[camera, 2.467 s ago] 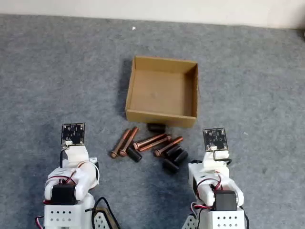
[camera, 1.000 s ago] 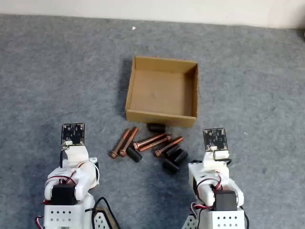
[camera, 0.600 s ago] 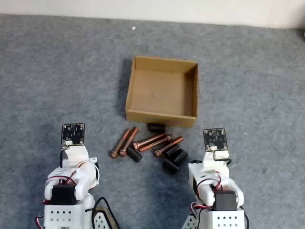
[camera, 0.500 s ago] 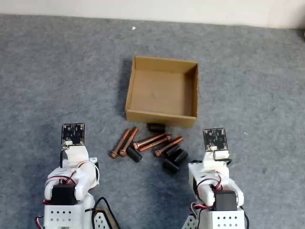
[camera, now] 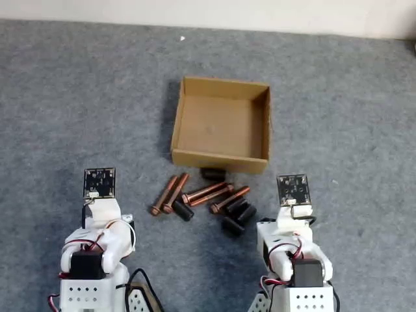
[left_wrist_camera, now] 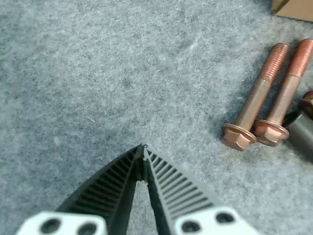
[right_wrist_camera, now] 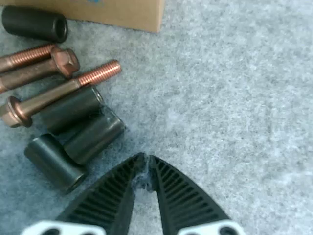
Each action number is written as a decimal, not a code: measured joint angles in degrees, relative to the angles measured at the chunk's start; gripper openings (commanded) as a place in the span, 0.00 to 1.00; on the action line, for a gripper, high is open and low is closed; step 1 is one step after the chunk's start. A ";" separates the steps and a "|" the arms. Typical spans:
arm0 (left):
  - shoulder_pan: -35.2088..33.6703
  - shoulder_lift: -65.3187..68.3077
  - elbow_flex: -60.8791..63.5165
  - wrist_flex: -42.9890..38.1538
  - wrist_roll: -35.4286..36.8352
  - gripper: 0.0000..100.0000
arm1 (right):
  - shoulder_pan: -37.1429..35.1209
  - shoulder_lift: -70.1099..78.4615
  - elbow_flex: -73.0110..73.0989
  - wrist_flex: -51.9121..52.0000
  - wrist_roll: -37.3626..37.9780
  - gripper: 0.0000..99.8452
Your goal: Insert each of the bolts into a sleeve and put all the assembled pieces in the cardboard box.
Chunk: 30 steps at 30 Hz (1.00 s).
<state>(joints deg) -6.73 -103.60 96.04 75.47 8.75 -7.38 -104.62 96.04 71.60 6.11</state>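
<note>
Several copper bolts (camera: pixel 207 192) and several black sleeves (camera: pixel 232 226) lie loose on the grey carpet just in front of the empty cardboard box (camera: pixel 218 160). My left gripper (left_wrist_camera: pixel 142 150) is shut and empty over bare carpet, to the left of two side-by-side bolts (left_wrist_camera: pixel 254 105) and the end of a sleeve (left_wrist_camera: pixel 301 132). My right gripper (right_wrist_camera: pixel 143 159) is also shut and empty, close beside a cluster of three sleeves (right_wrist_camera: pixel 93 137), with a bolt (right_wrist_camera: pixel 58 93) lying against them. Another sleeve (right_wrist_camera: pixel 34 23) lies against the box wall (right_wrist_camera: pixel 98 7).
The left arm (camera: pixel 97 221) and the right arm (camera: pixel 292 224) sit folded at the near edge, either side of the pile. Grey carpet surrounds the box, and a pale strip (camera: pixel 208 12) runs along the far edge.
</note>
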 measured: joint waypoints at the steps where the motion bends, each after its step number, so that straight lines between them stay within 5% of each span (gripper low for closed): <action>1: 0.00 0.00 0.00 0.00 0.00 0.01 | 0.00 0.00 0.00 -0.44 0.00 0.01; 10: -3.87 -0.09 -3.34 0.00 0.00 0.01 | 0.18 0.00 -3.43 -5.27 0.00 0.00; 17: -3.25 -0.09 -5.01 0.00 -7.30 0.01 | -2.73 0.97 -20.40 4.57 -6.95 0.01; 24: -2.99 -0.09 -5.01 0.00 -9.05 0.01 | -10.11 22.77 -28.31 4.75 -16.18 0.02; 30: -2.99 -0.09 -5.01 0.00 -9.05 0.01 | -15.82 43.08 -32.35 0.44 -25.14 0.17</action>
<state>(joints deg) -9.71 -103.69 91.03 75.47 -0.31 -23.21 -61.54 63.69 72.04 -19.03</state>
